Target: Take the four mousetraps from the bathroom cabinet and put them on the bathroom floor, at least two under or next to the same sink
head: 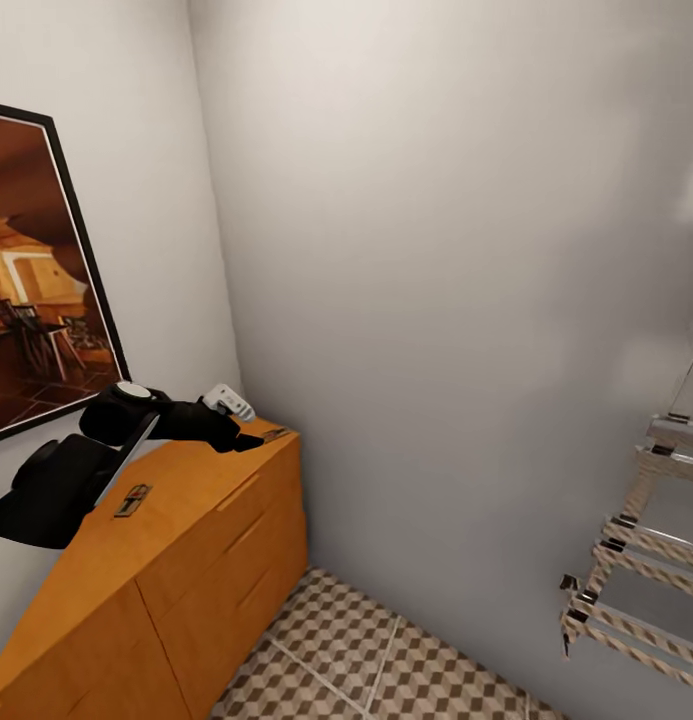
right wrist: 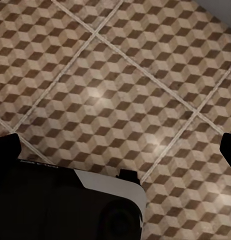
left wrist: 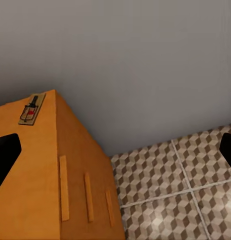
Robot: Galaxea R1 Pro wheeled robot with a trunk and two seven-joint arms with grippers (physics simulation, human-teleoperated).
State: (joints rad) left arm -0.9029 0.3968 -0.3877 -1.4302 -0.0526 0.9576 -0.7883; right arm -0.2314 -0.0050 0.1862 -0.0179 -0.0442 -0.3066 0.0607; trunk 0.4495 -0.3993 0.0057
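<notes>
Step in hand: a mousetrap is judged to be the target for pick-up from the flat top of the cabinet (head: 176, 560), with the left arm reached out over that top.

Left end effector (head: 248, 440): in the head view it is seen low over the far corner of the cabinet top; in its wrist view the two dark fingertips (left wrist: 6, 155) stand at opposite edges of the frame, so the jaws are wide apart and nothing is held.

Far mousetrap (left wrist: 31, 110): it lies flat at the far edge of the cabinet top, close to the wall (in the head view it is a small dark sliver just past the end effector).

Near mousetrap (head: 133, 500): it lies flat on the cabinet top beside the left forearm, nearer the robot.

Right end effector (right wrist: 118, 150): it is pointed down at the bathroom floor (right wrist: 115, 75); its dark fingertips sit at opposite frame edges, so it is spread and empty.

Other traps and the sink: none can be made out here.

Doing it well: the far trap should be centred between the fingers before any descent, with the jaws set across the board's narrow width. The descent should be slow and end at the wood (the board is thin, so a shallow pinch may slip).

Risk: the trap may be nudged against the wall or off the edge.
</notes>
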